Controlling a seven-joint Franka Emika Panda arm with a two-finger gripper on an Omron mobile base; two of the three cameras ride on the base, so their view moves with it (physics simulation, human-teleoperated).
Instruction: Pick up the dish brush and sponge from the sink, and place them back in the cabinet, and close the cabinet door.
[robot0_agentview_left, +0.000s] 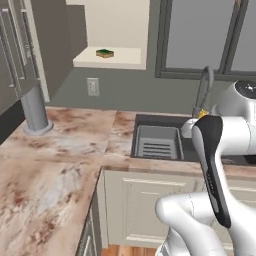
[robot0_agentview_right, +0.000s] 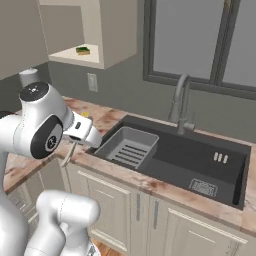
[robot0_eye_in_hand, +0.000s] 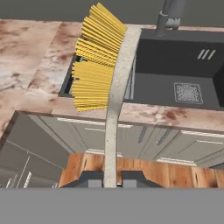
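My gripper (robot0_eye_in_hand: 110, 180) is shut on the thin end of the dish brush (robot0_eye_in_hand: 119, 83), a pale speckled handle with yellow bristles (robot0_eye_in_hand: 94, 65). It holds the brush in the air over the counter edge, left of the sink (robot0_eye_in_hand: 175, 65). In the right base view the hand (robot0_agentview_right: 82, 131) hovers beside the sink's (robot0_agentview_right: 200, 155) left rim. The green and yellow sponge (robot0_agentview_left: 104, 53) (robot0_agentview_right: 83, 50) lies on the shelf of the cabinet (robot0_agentview_left: 117, 22). The cabinet door (robot0_agentview_left: 15, 50) stands open at the left.
A light grey ribbed drainer tray (robot0_agentview_left: 159, 142) (robot0_agentview_right: 127, 146) sits in the sink's left part. The grey arched faucet (robot0_agentview_right: 180, 102) rises behind the basin. A grey cylinder (robot0_agentview_left: 35, 112) stands on the marbled counter (robot0_agentview_left: 55, 165), with a wall outlet (robot0_agentview_left: 93, 86) behind.
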